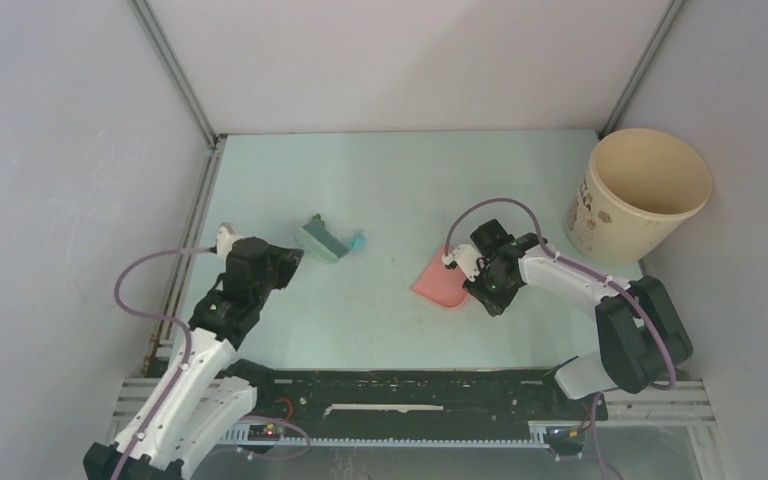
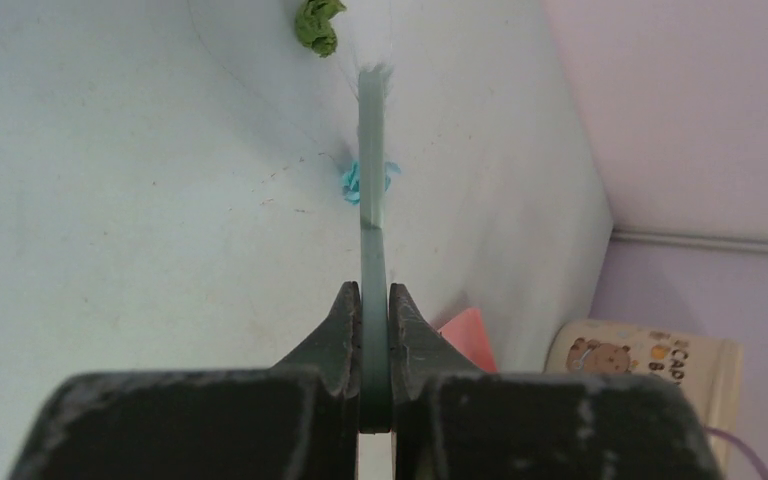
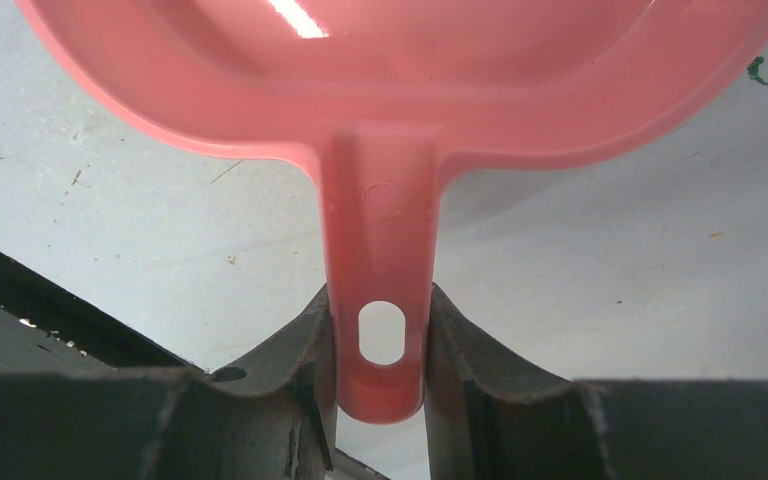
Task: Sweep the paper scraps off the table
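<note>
My left gripper (image 1: pixel 282 262) is shut on the handle of the teal-green hand brush (image 1: pixel 322 241), seen edge-on in the left wrist view (image 2: pixel 372 180). A light blue paper scrap (image 1: pixel 357 242) lies on the table below the raised brush, also in the left wrist view (image 2: pixel 352 182). A green scrap (image 2: pixel 319 24) lies just beyond the brush tip. My right gripper (image 1: pixel 478 284) is shut on the handle (image 3: pixel 380 300) of the salmon-pink dustpan (image 1: pixel 442 280), which rests on the pale mint-green table (image 1: pixel 380 180). A tiny green bit (image 3: pixel 757 70) lies right of the pan. Other scraps are not visible.
A large cream paper bucket (image 1: pixel 637 193) with a bear print stands at the table's back right corner, also in the left wrist view (image 2: pixel 640 365). Grey walls close in the left, back and right. A black rail (image 1: pixel 400 385) runs along the near edge.
</note>
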{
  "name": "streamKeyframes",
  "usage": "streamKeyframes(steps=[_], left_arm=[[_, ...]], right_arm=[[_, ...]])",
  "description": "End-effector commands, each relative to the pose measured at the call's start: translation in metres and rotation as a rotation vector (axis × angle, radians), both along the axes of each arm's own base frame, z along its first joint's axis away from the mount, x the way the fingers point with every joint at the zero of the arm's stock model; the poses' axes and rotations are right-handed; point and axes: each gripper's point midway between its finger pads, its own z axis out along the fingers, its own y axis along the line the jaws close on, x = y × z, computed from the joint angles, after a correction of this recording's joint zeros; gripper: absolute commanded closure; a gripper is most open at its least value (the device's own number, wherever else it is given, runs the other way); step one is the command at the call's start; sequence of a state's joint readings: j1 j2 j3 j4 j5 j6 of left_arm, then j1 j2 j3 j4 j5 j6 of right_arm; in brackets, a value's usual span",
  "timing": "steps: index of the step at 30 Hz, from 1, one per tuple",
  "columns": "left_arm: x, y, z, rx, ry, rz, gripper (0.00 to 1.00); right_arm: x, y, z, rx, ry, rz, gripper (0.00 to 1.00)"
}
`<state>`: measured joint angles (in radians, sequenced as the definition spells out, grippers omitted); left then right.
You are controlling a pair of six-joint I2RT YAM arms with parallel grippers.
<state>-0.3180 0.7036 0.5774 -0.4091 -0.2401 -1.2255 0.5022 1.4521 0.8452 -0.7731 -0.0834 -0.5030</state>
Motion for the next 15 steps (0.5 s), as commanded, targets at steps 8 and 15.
streamKeyframes(steps=[8, 15], left_arm=[[0.032, -0.004, 0.052, 0.725, 0.178, -0.57, 1.0], [0.086, 0.019, 0.067, 1.14, 0.328, -0.575, 1.0]], right_arm=[[0.001, 0.001, -0.002, -0.043, -0.017, 0.029, 1.0], [-0.003, -0.001, 0.004, -0.052, -0.015, 0.033, 1.0]])
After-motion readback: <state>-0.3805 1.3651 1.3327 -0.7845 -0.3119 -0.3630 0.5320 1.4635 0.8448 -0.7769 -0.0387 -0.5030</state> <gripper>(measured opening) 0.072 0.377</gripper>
